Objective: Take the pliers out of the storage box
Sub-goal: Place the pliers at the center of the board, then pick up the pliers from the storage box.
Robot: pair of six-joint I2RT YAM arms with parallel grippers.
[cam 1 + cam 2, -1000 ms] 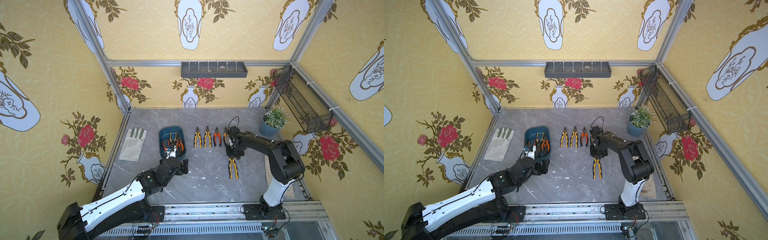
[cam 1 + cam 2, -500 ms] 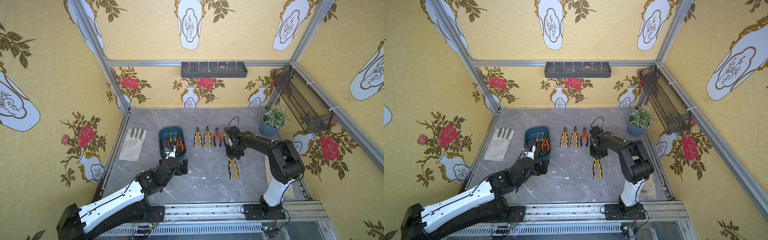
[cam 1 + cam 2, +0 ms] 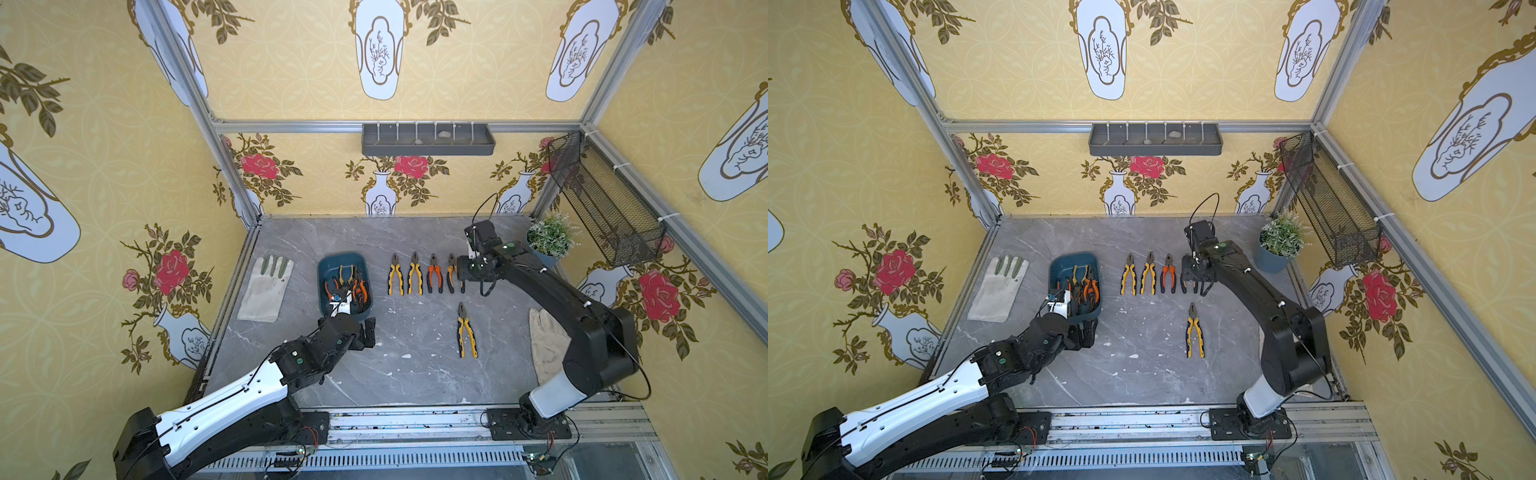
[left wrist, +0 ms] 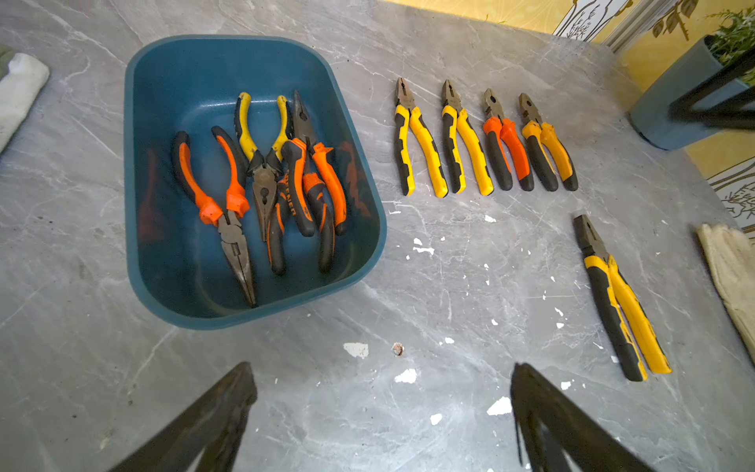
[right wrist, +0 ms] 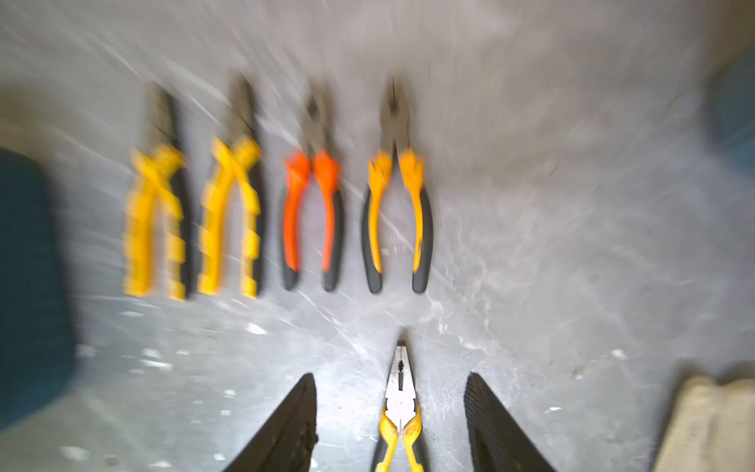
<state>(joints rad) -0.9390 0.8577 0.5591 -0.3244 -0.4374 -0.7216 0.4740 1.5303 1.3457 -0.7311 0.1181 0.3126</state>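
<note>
Storage box [image 4: 261, 316] holding 4 pliers [image 4: 261, 192], 4 pliers in a row [image 4: 452, 122] beside it, 1 lone plier [image 4: 604, 294] beyond, work glove [image 3: 266, 291] on its other side, left gripper [image 4: 380, 370] wide apart, empty, at its near end, right gripper [image 5: 390, 384] parted, grasping nothing, masking the row's end plier [image 3: 451, 262].

Table [image 3: 415, 374]: grey marbled slab with white flecks, lower middle of both top views.
Box: teal storage box [image 3: 343, 257], left of centre.
Row: four pliers [image 3: 414, 269] side by side, centre.
Single: yellow-handled pliers [image 3: 462, 320], below the row's right end.
Gloves: pale glove [image 3: 266, 291] at the left edge, second glove [image 3: 546, 345] at the right edge.
Corner: potted plant [image 3: 550, 239], upper right.
</note>
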